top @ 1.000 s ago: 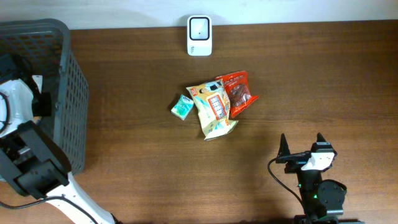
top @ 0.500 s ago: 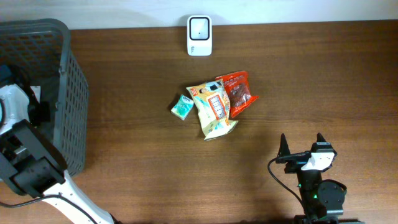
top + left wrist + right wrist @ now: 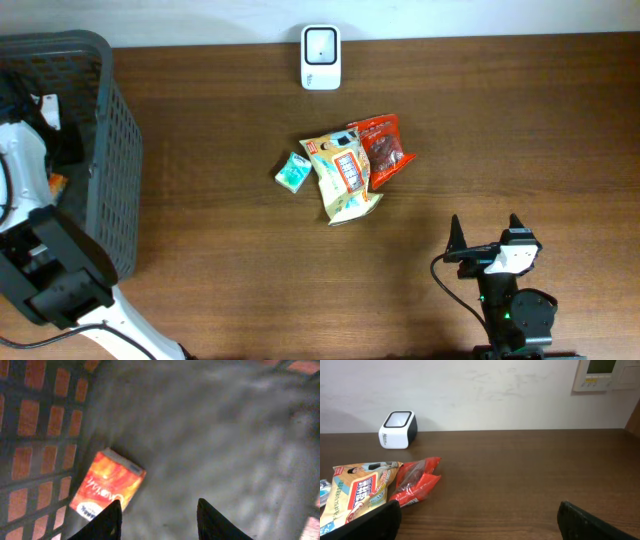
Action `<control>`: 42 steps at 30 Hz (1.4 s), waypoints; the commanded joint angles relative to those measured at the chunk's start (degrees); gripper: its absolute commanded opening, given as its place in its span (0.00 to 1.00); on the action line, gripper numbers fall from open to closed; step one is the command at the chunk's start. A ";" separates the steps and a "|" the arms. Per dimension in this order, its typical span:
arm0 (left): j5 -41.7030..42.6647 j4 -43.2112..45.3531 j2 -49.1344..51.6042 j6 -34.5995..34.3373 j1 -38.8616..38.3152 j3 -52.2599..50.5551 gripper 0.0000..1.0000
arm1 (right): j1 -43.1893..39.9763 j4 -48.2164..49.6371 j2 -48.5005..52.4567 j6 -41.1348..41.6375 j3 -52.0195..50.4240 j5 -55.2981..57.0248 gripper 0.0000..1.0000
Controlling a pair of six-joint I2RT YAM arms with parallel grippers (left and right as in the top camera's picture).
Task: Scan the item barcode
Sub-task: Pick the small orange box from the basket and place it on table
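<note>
While the overhead view is showing only an orange sliver inside the basket (image 3: 112, 150), an orange box (image 3: 107, 487) is being shown by the left wrist camera, lying flat on the basket floor below the left gripper (image 3: 159, 512), whose fingers are being held apart, empty. Its lettering is being blurred, possibly a brand name. The right gripper (image 3: 485, 228) is being held wide open over the dark wooden table (image 3: 540, 120). The scanner (image 3: 321, 57) is being shown at the far edge by a white wall, with the yellow packet (image 3: 342, 175), red packet (image 3: 385, 148) and teal packet (image 3: 293, 172) clustered mid-table.
</note>
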 commanded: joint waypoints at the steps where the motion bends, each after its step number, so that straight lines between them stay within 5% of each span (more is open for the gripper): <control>1: -2.47 -1.14 0.94 -0.52 2.05 0.42 0.51 | -0.33 -0.15 -0.42 0.46 -0.50 0.48 0.98; 13: -1.51 -2.43 10.10 4.42 5.35 0.39 0.50 | -0.33 -0.15 -0.42 0.44 -0.50 0.48 0.99; 16: -1.53 -2.54 12.96 4.42 5.42 0.37 0.37 | -0.33 -0.15 -0.42 0.46 -0.50 0.48 0.98; 18: -1.46 -2.60 13.27 4.20 5.35 0.37 0.00 | -0.33 -0.15 -0.42 0.46 -0.50 0.48 0.98; 21: 1.25 -4.39 13.18 3.96 5.31 1.11 0.00 | -0.33 -0.15 -0.42 0.46 -0.50 0.48 0.98; 31: 34.67 -11.80 1.31 -7.69 5.05 18.14 0.00 | -0.33 -0.15 -0.42 0.46 -0.50 0.48 0.98; 36: 52.22 -11.37 -7.17 -21.94 5.03 25.94 0.00 | -0.33 -0.15 -0.42 0.46 -0.50 0.48 0.98; 42: 69.13 -11.87 -18.71 -29.57 3.39 28.68 0.00 | -0.33 -0.15 -0.42 0.44 -0.50 0.48 0.99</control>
